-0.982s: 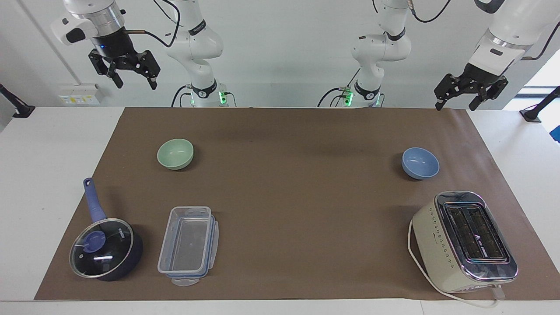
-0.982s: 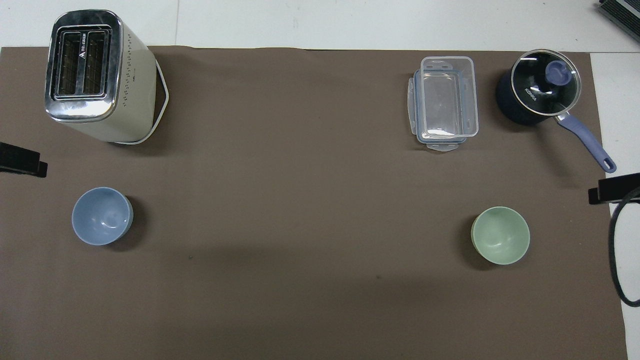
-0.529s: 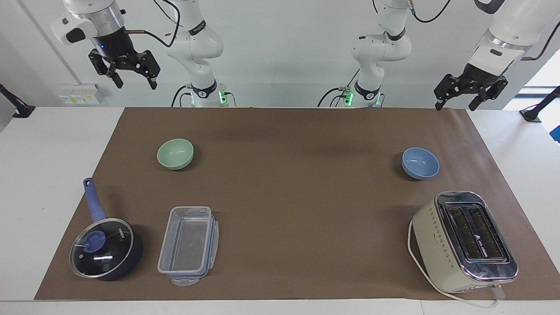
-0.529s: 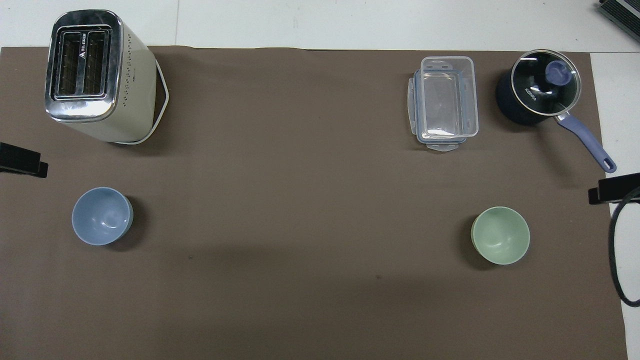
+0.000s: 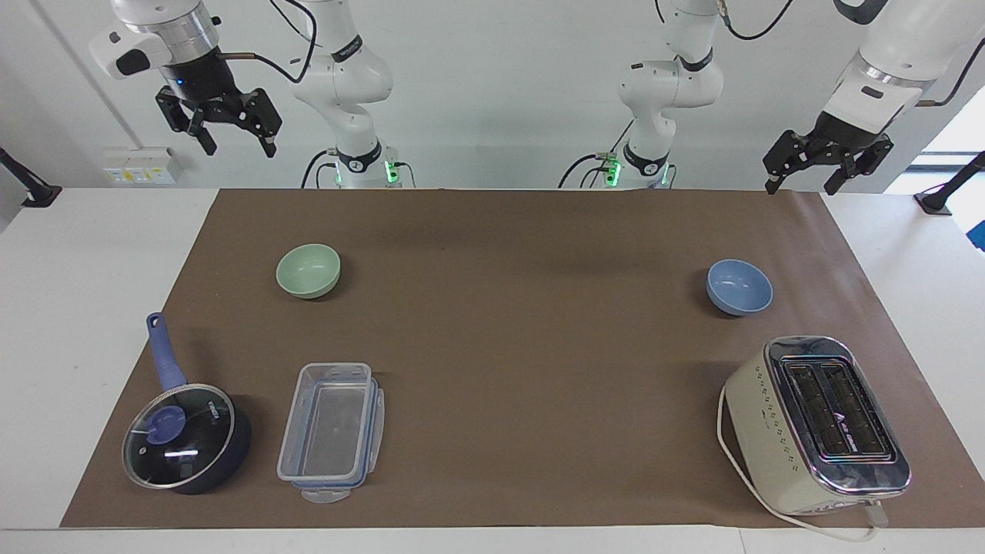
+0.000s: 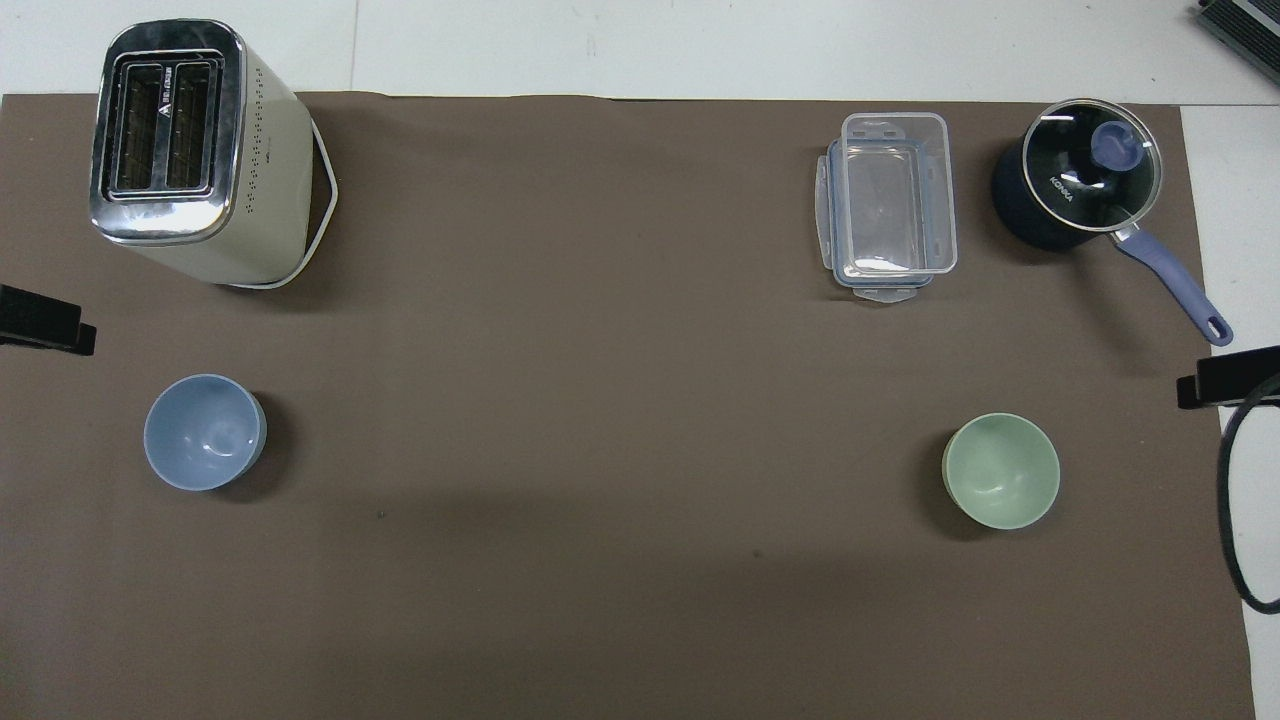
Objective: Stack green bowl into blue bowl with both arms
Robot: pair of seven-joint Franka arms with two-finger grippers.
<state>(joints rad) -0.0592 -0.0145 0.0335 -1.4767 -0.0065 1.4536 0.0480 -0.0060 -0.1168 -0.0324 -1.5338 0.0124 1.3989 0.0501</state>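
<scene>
The green bowl (image 5: 308, 270) sits upright on the brown mat (image 5: 523, 323), toward the right arm's end of the worktop and in the half of the mat nearer the robots; the blue bowl (image 5: 739, 286) sits upright toward the left arm's end, at much the same depth, so the two are well apart with bare mat between them. Both bowls are unstacked; each shows a plain hollow inside in the overhead view.

The right gripper (image 5: 235, 144) hangs high in the air over the worktop's robot-side edge at the right arm's end, its fingers spread wide with nothing between them; the left gripper (image 5: 802, 185) hangs above the mat's robot-side corner at the left arm's end, fingers likewise spread and holding nothing. Neither gripper touches a bowl.

Along the mat's edge farthest from the robots: a dark blue saucepan (image 5: 188, 437) with a glass lid near the corner at the right arm's end; just beside it a clear plastic container (image 5: 331, 431); a cream toaster (image 5: 816, 423) near the corner at the left arm's end, its cord (image 5: 731, 462) looping around its base.
</scene>
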